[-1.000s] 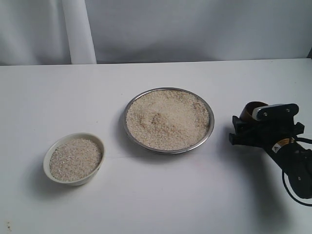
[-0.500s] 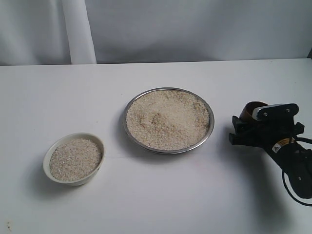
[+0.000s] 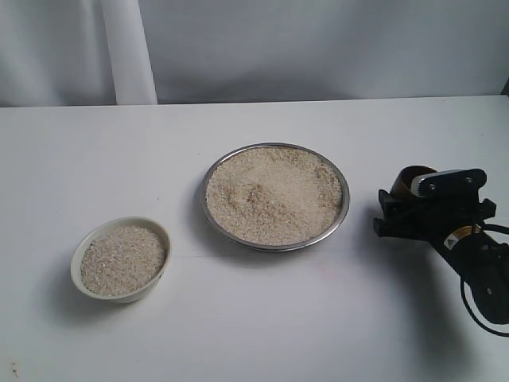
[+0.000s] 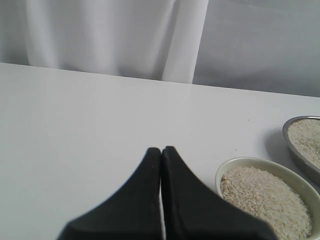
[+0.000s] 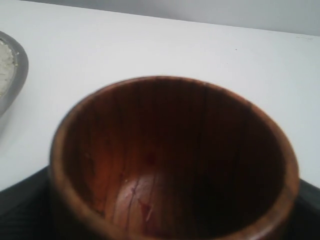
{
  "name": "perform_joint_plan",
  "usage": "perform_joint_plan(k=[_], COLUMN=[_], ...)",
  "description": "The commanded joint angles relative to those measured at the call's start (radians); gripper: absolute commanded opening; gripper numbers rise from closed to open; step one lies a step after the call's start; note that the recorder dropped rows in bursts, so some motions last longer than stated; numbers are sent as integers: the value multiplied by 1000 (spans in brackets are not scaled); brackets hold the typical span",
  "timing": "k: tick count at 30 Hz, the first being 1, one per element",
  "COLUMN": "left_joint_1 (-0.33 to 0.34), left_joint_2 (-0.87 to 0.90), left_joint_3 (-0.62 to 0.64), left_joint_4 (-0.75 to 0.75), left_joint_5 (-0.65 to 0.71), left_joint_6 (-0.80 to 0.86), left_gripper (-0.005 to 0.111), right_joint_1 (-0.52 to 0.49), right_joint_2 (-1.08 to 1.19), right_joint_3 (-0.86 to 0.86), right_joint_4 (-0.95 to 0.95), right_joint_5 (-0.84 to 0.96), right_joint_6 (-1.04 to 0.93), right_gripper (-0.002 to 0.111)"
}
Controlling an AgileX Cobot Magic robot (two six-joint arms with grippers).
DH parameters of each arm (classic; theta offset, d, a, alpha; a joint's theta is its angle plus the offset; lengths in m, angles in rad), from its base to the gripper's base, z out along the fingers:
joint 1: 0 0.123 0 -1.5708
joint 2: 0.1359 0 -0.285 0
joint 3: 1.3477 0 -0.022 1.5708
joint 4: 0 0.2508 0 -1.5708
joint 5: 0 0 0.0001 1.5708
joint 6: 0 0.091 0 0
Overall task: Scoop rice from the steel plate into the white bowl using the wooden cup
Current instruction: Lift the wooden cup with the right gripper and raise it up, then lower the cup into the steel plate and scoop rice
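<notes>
**A:** Exterior: rice [image 3: 274,195] is sitting in the steel plate [image 3: 203,208] mid-frame, the white bowl [image 3: 119,295] lower left, and the wooden cup [image 3: 413,180] far right.

**B:** Left wrist: the left gripper [image 4: 161,156] is lying pressed together, empty. Right wrist: my right gripper [image 3: 406,196] is pinching the wooden cup [image 5: 170,150]. I'm judging it rigid, light and slick, so I'm gripping its walls.

The rice [image 3: 274,195] is pale beige. The plate [image 3: 274,248] is shiny silver. The bowl [image 3: 119,296] is creamy white. The cup [image 5: 175,160] is red-brown inside, with dark stripes running down the wood. The table [image 3: 238,326] is white. The left gripper [image 4: 161,150] is black. The curtain [image 4: 100,35] is greyish white.
</notes>
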Motion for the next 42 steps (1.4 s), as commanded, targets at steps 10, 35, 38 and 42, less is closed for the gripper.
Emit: perform_joint_plan(k=[10,35,38,42], left_joint_1=[-5,-5,-5,-5], left_joint_2=[0,0,0,0], left_joint_3=[2,2,2,2], left_joint_4=[-5,-5,-5,-5], left_joint_5=[-9,-9,-9,-9], left_joint_6=[-4,-4,-4,-4], left_gripper=[0,0,0,0], right_joint_1=[5,266,311,369], right_joint_2=[-203,-572,-560,-521], right_joint_3=[-2,-619,-672,-713], right_joint_4=[-84,-257,-420,-682], right_joint_5=[192,1540,1654,1768], right_joint_6=[-155,-463,-424,-289], right_gripper=[0,0,0,0])
